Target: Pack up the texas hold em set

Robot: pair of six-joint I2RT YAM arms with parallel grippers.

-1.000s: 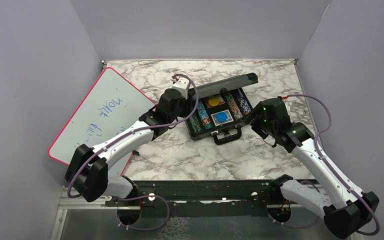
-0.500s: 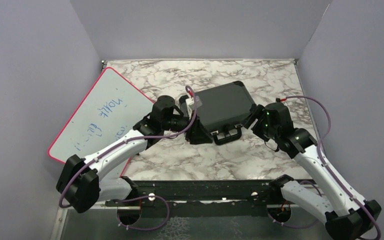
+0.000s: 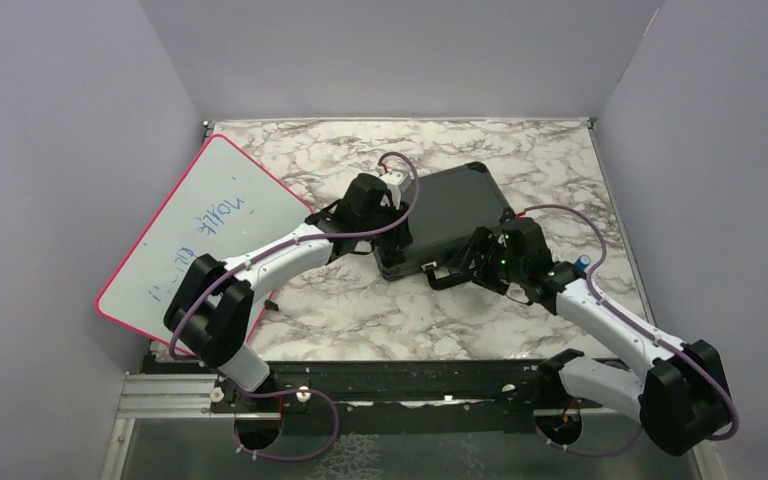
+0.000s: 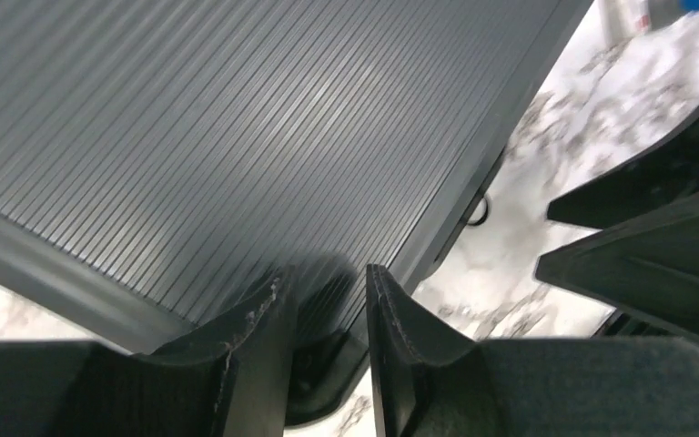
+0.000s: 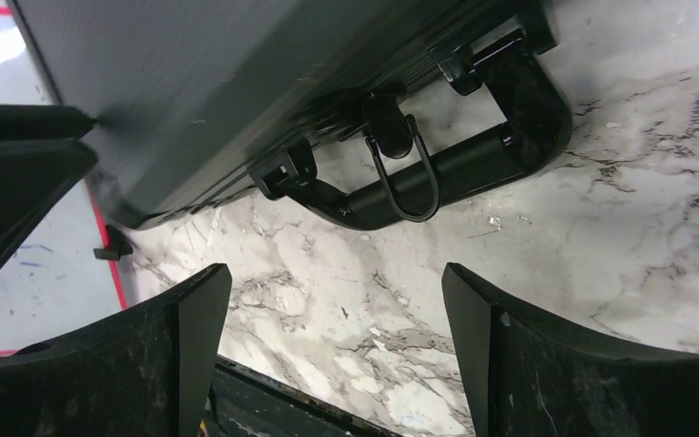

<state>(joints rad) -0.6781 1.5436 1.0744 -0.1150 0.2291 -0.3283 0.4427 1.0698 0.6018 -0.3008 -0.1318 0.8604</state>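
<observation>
Top view high and behind, looking down, both wrist views close on the briefcase (image 3: 450, 210), shared by all

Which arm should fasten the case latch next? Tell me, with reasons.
Right. The right tool is open and faces the front edge of the briefcase, with the latch and handle straight ahead. The left tool sits over the ribbed lid.

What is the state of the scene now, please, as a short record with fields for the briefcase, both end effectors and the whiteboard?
briefcase: black, lid down, on the marble table
handle: on its near side
left end effector: narrowly open, over a corner of the ribbed lid
right end effector: wide open, empty, near the handle
whiteboard: left of the briefcase, blue writing
</observation>
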